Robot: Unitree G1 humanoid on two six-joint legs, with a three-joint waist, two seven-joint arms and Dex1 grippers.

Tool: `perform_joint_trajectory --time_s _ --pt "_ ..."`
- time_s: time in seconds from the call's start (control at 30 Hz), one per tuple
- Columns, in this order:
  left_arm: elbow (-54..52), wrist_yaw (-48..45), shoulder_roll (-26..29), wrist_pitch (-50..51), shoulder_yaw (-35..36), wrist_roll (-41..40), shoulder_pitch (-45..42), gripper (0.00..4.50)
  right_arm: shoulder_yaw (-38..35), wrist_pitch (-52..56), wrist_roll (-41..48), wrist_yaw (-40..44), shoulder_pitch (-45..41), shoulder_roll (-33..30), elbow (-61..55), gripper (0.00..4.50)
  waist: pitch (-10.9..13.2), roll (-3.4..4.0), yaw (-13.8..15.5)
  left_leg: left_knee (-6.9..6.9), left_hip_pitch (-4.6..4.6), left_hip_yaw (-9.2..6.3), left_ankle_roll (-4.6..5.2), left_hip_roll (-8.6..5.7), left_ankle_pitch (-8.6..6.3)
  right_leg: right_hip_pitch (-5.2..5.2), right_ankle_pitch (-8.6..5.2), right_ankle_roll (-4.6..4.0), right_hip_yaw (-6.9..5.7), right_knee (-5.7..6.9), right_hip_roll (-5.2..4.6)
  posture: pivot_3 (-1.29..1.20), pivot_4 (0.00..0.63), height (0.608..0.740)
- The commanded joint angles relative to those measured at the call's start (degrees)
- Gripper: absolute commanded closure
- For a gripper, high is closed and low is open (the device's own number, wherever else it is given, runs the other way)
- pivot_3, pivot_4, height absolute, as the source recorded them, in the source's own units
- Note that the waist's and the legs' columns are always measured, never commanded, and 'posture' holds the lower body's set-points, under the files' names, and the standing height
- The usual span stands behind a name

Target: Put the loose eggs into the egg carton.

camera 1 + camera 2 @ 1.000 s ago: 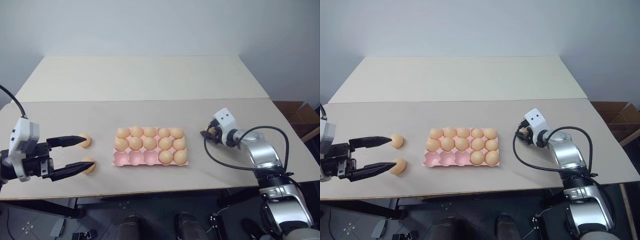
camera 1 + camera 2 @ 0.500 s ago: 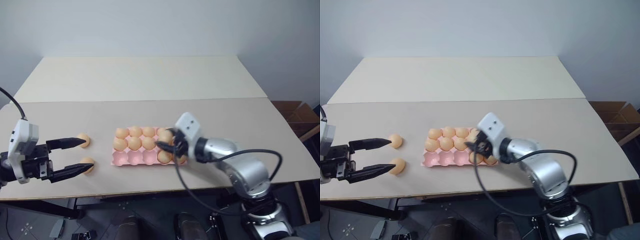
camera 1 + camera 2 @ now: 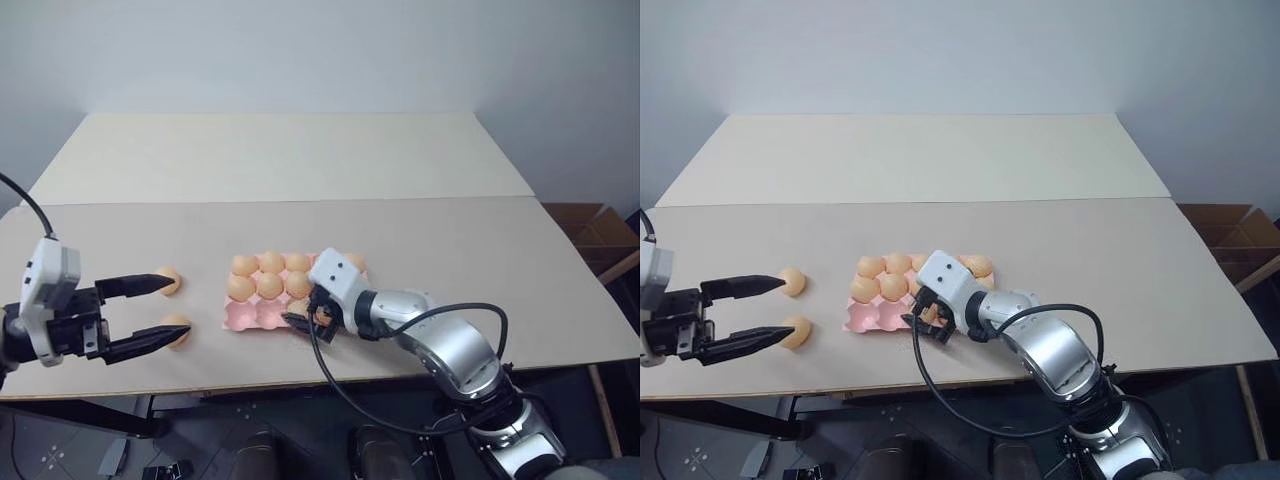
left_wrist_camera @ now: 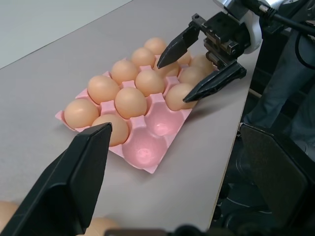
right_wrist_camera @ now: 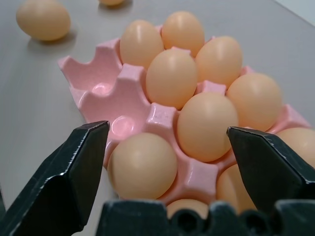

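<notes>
right gripper (image 4: 203, 69): jaws spread wide over the carton's near row, nothing pinched; looks like it just set an egg in a cup
left gripper (image 3: 160, 312): wide open too, empty, parked by the two loose eggs (image 3: 178, 329), probably lined up for the next grab
egg carton (image 4: 147, 158): mid-table, long axis running left-right; two near cups empty
carton eggs (image 5: 171, 78): upright, tips up

Right end of egg carton (image 3: 262, 315) hidden behind right gripper (image 3: 302, 322) and forearm in head views; contact between fingers and nearest egg (image 5: 142, 165) indeterminate. Loose eggs (image 4: 12, 215) cut by frame edge beneath left gripper (image 3: 182, 302) finger.
</notes>
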Motion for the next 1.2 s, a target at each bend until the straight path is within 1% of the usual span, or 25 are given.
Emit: perform_joint_trajectory --time_s 0.03,0.1,0.17,0.2,0.23,0.3,0.4,0.47,0.53,0.57,0.6,0.67,0.83,0.97,1.13,1.2 --pt "-1.4 0.2 -0.16 -0.11 1.57 -1.03 0.29 0.0 -7.49 2.44 4.13 1.32 -2.31 -0.84 -7.78 0.05 0.0 0.0 0.02 0.0 -0.01 0.0 0.0 0.0 0.0 -0.01 0.0 0.0 0.0 0.0 0.0 0.0 0.15 0.74" --pt "-1.35 -0.02 -0.2 0.16 2.75 -0.94 1.29 0.0 -14.79 4.75 9.05 4.36 -2.21 -3.5 -11.42 0.05 0.0 -0.01 0.1 0.0 -0.01 0.0 0.0 0.0 0.0 -0.01 0.0 0.01 0.0 -0.01 0.0 0.0 0.15 0.74" --pt "-1.24 -0.39 -0.16 0.23 3.77 -0.76 2.37 0.0 -19.52 6.29 12.66 6.42 -1.69 -6.02 -13.42 0.05 0.0 -0.01 0.19 0.0 -0.02 -0.01 0.0 -0.01 -0.01 0.02 0.0 0.01 -0.02 -0.04 -0.03 0.0 0.15 0.74" --pt "-0.69 -0.65 -0.2 0.12 4.78 -0.24 3.45 0.0 -22.97 5.19 14.75 9.38 0.07 -9.03 -13.66 0.05 0.0 -0.01 0.17 0.0 -0.02 -0.01 0.0 -0.01 -0.01 0.04 0.0 0.02 -0.04 -0.07 -0.05 0.0 0.15 0.74" --pt "-0.15 -0.74 -0.33 -0.14 5.74 0.42 4.48 0.0 -25.86 3.52 15.89 12.06 1.98 -11.98 -13.4 0.05 0.0 -0.02 0.22 0.0 -0.01 -0.01 0.0 -0.01 -0.01 0.04 0.0 0.02 -0.05 -0.09 -0.05 0.0 0.15 0.74" --pt "1.03 -0.64 -0.92 -1.03 7.66 1.96 6.57 0.0 -31.22 -3.89 16.07 18.81 7.66 -18.46 -11.39 0.05 0.0 -0.02 0.31 -0.02 0.01 -0.04 0.03 -0.01 -0.03 0.14 -0.02 0.02 -0.11 -0.2 -0.07 0.0 0.15 0.74" --pt "2.77 -1.09 -1.88 -0.33 11.01 0.92 8.59 0.0 -37.5 -13.53 16.56 29.03 16.23 -25.75 -5.96 0.05 0.01 -0.06 0.33 -0.03 0.03 -0.05 0.07 -0.03 -0.06 0.2 -0.07 0.04 -0.13 -0.26 -0.08 0.0 0.15 0.74" --pt "2.8 -1.25 -2.16 0.0 12.23 0.56 9.74 0.0 -38.98 -16.69 16.6 32.54 19.62 -28.98 -3.06 0.05 0.02 -0.07 0.12 -0.03 0.08 -0.06 0.07 -0.03 -0.06 0.25 -0.1 0.06 -0.13 -0.25 -0.07 0.0 0.15 0.74" --pt "2.66 -1.48 -2.24 0.7 12.99 0.28 11.01 0.0 -39.75 -18.78 16.78 33.94 21.24 -30.31 -0.7 0.05 0.03 -0.09 -0.17 -0.03 0.22 -0.02 0.07 0.0 -0.06 0.31 -0.16 -0.05 -0.06 -0.19 -0.04 0.0 0.15 0.74" --pt "2.67 -1.45 -2.17 1.47 13.24 -0.06 11.54 0.0 -39.78 -19.61 16.79 34.0 21.26 -30.53 0.08 0.05 0.03 -0.09 -0.26 -0.03 0.28 -0.02 0.07 0.02 -0.06 0.33 -0.22 -0.05 -0.04 -0.16 -0.02 0.0 0.15 0.74" --pt "2.68 -0.32 -2.4 2.29 13.29 0.04 12.0 0.0 -39.61 -20.23 16.86 33.47 20.78 -30.29 0.54 0.05 0.03 -0.1 -0.34 -0.02 0.33 -0.01 0.08 0.04 -0.06 0.33 -0.37 0.12 -0.02 -0.16 0.0 0.0 0.15 0.74" --pt "2.76 1.75 -3.05 3.47 13.24 0.85 13.25 0.0 -39.24 -21.03 17.13 32.83 20.16 -30.05 0.98 0.05 0.04 -0.09 -0.3 -0.02 0.41 0.02 0.06 0.04 -0.03 0.31 -0.46 0.03 0.06 -0.04 0.0 0.0 0.15 0.74" --pt "1.55 5.68 -6.43 4.45 13.53 2.75 18.09 0.0 -38.66 -25.48 17.48 34.64 21.16 -30.01 1.85 0.05 0.03 -0.1 0.04 -0.02 0.43 0.04 0.06 0.04 -0.04 0.32 -0.47 0.03 0.07 -0.02 -0.04 0.0 0.15 0.74" --pt "-1.5 10.69 -7.0 7.53 10.07 2.6 17.85 0.0 -37.39 -27.93 16.18 33.96 21.9 -29.8 2.42 0.05 0.01 -0.17 0.68 -0.02 0.27 0.0 0.06 -0.02 -0.04 0.31 -0.27 -0.25 0.04 -0.1 -0.1 0.0 0.15 0.74" --pt "-2.36 20.47 -8.62 10.78 2.05 4.39 11.92 0.0 -36.55 -28.28 16.58 32.14 21.14 -29.59 1.8 0.05 0.01 -0.17 1.19 -0.01 0.28 0.0 0.06 -0.05 -0.04 0.34 -0.24 -0.27 0.06 -0.14 -0.11 0.0 0.15 0.74" --pt "-1.9 24.9 -9.24 11.26 -2.19 7.32 9.72 0.0 -36.69 -28.21 17.03 31.75 20.81 -29.81 1.32 0.05 0.01 -0.18 1.21 -0.01 0.28 -0.01 0.06 -0.04 -0.03 0.34 -0.13 -0.11 0.06 -0.13 -0.08 0.0 0.15 0.74"
